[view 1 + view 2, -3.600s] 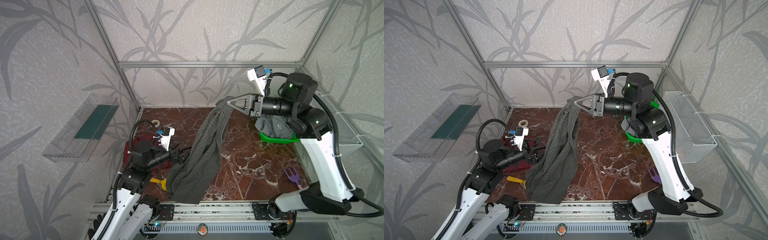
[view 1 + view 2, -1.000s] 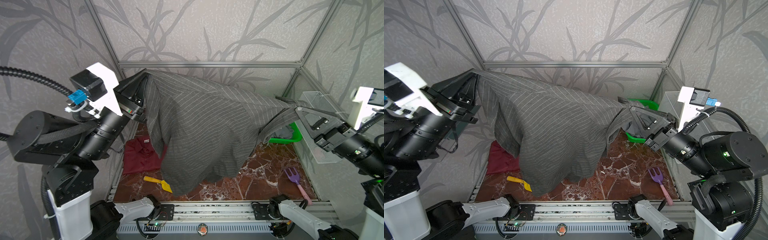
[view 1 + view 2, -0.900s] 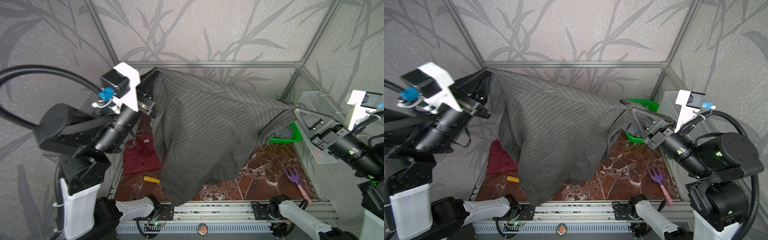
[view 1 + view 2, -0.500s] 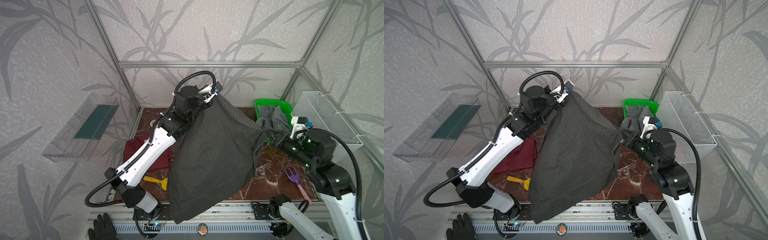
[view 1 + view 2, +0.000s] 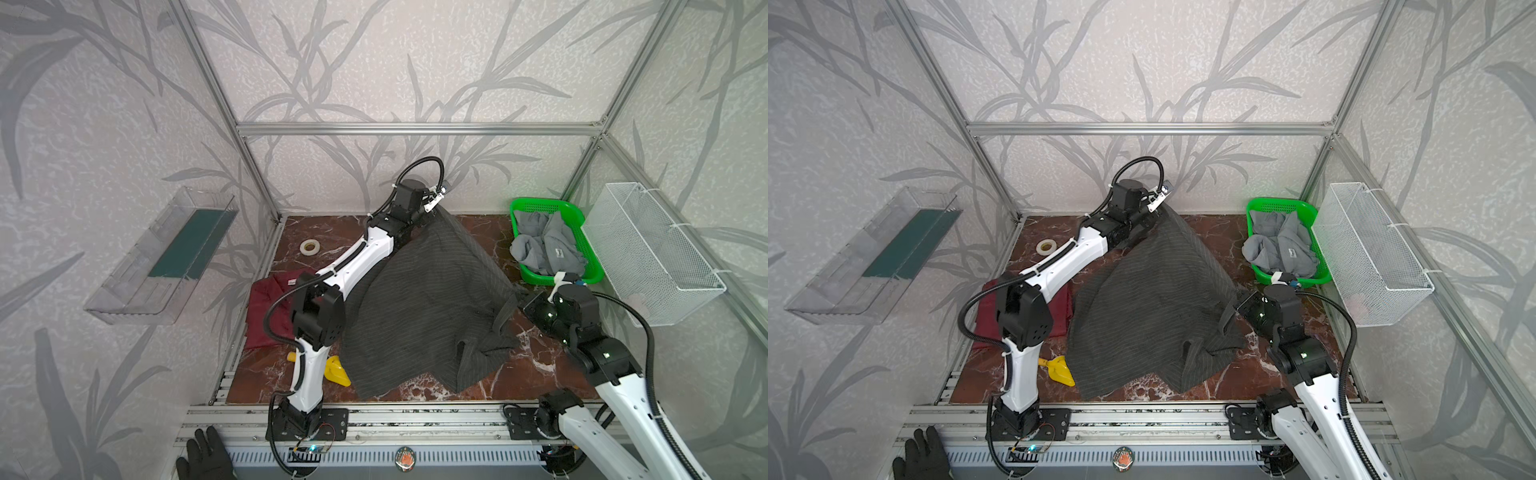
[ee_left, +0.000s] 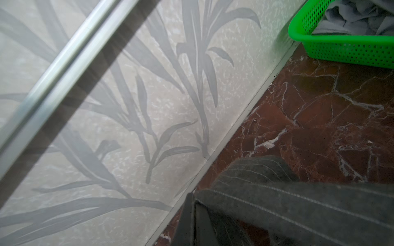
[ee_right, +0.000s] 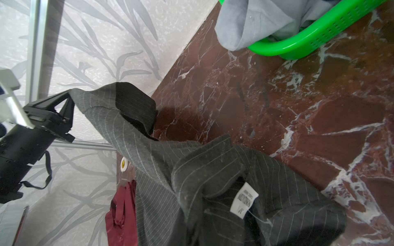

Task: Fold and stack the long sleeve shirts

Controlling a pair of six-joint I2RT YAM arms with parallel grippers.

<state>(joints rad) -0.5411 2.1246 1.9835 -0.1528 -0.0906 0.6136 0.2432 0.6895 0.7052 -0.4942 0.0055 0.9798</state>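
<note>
Lowered from its high spread, the pinstriped shirt [image 5: 424, 307] now slopes between the left pincer [image 7: 71, 94], pinching one corner, and the right pincer [image 5: 521, 300], seemingly clamped on cloth. Flattening likely follows.

Between our left gripper [image 5: 435, 209], far back over the table [image 5: 544, 365], and our right gripper [image 5: 518, 296], nearer the front, hangs the held shirt [image 5: 424, 307], each gripper clamped on an edge of it; its lower part lies on the table in front of both. Just behind our right gripper stands the basket [image 5: 540, 202] with a second shirt [image 5: 540, 249] in it. Left of our left gripper lies the tape roll [image 5: 310, 247]; farther forward on that side we see a third shirt [image 5: 266, 316] on the table and the scoop [image 5: 337, 371], right at the held shirt's hem.
</note>
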